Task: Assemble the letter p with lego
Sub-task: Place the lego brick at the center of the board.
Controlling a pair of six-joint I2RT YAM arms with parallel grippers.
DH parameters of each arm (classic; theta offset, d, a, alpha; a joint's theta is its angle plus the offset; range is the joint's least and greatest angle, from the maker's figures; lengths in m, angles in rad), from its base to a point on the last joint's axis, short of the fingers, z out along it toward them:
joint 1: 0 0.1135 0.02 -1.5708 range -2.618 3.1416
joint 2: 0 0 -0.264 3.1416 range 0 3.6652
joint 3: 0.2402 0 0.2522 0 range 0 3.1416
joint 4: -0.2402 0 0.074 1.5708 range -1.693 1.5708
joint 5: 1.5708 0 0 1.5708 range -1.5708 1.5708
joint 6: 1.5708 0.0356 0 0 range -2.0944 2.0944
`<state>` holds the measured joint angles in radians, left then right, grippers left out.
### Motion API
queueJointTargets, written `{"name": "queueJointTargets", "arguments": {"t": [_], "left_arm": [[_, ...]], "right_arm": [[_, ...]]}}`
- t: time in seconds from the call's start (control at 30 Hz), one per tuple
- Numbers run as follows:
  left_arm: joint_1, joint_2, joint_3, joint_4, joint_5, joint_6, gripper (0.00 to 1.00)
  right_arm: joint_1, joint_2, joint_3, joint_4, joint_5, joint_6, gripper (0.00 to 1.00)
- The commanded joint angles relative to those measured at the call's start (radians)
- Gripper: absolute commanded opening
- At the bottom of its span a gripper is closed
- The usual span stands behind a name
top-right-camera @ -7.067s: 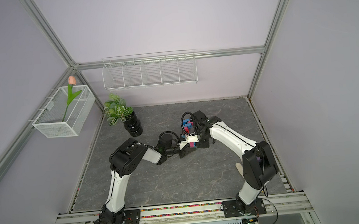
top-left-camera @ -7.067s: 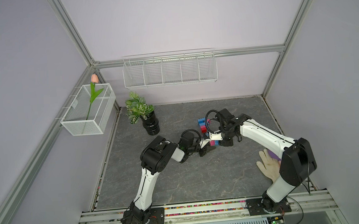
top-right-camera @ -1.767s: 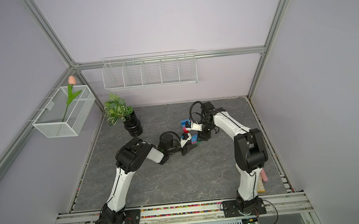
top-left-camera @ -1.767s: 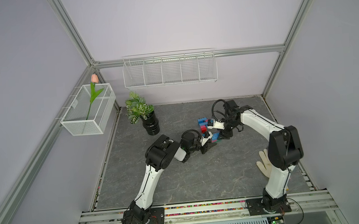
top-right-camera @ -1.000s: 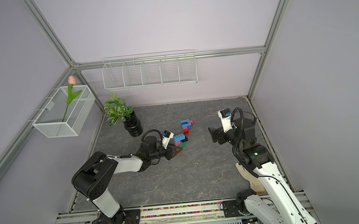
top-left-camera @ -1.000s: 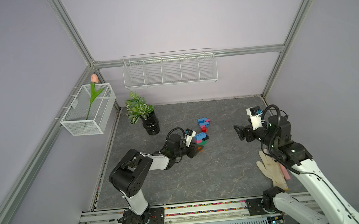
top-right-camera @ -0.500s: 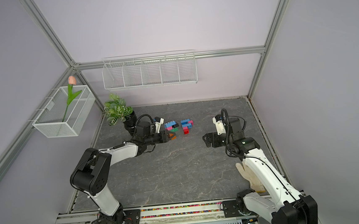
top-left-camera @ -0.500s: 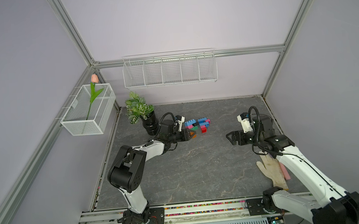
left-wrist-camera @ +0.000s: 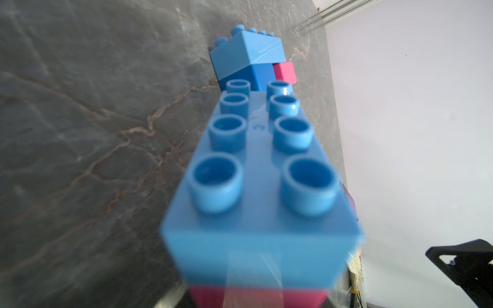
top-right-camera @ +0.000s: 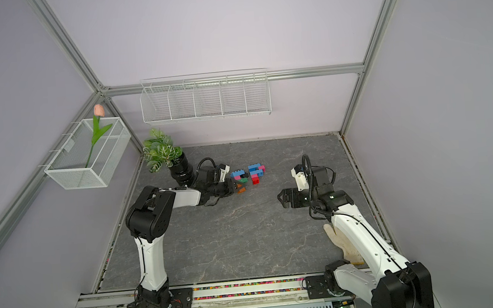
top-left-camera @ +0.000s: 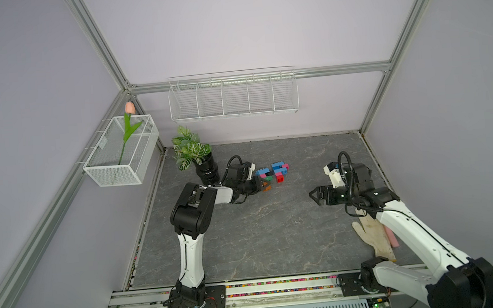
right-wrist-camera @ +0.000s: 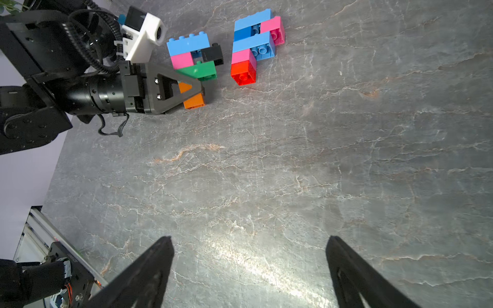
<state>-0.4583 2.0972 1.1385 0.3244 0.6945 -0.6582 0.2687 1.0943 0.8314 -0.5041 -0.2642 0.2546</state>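
The left arm lay stretched low over the table, the left gripper clamped on the orange brick of a joined lego cluster, just beside a second cluster. The right gripper, spread wide and empty, pointed toward them from well apart.

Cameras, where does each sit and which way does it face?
Top views: high above the base rail, looking down at the table; left arm, right arm show.
Left wrist: on the left arm, looking along the held bricks toward the loose bricks; almost no arm shows.
Right wrist: on the right arm, facing across the table; own open fingers and the left fingers show.
Shared: every view shows the loose bricks.
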Motion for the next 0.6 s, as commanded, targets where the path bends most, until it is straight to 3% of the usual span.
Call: {"name": "queueJointTargets", "arguments": {"t": [0.0, 0.23, 0.43, 0.53, 0.57], "left_arm": [[0.010, 0.031, 0.046, -0.037, 0.010, -0.015, 0.06], [0.015, 0.068, 0.115, -0.140, -0.014, 0.014, 0.14], [0.015, 0.078, 0.162, -0.239, -0.055, 0.045, 0.28], [0.015, 0.074, 0.184, -0.306, -0.088, 0.071, 0.42], [0.015, 0.075, 0.193, -0.324, -0.098, 0.080, 0.71]], "right_arm": [[-0.004, 0.000, -0.026, 0.009, -0.027, 0.005, 0.93], [-0.006, -0.004, -0.035, 0.007, -0.032, -0.002, 0.93], [-0.006, -0.020, -0.044, 0.003, -0.034, -0.007, 0.93], [-0.008, -0.029, -0.045, -0.002, -0.035, -0.011, 0.93], [-0.008, -0.032, -0.047, -0.003, -0.036, -0.012, 0.93]]}}
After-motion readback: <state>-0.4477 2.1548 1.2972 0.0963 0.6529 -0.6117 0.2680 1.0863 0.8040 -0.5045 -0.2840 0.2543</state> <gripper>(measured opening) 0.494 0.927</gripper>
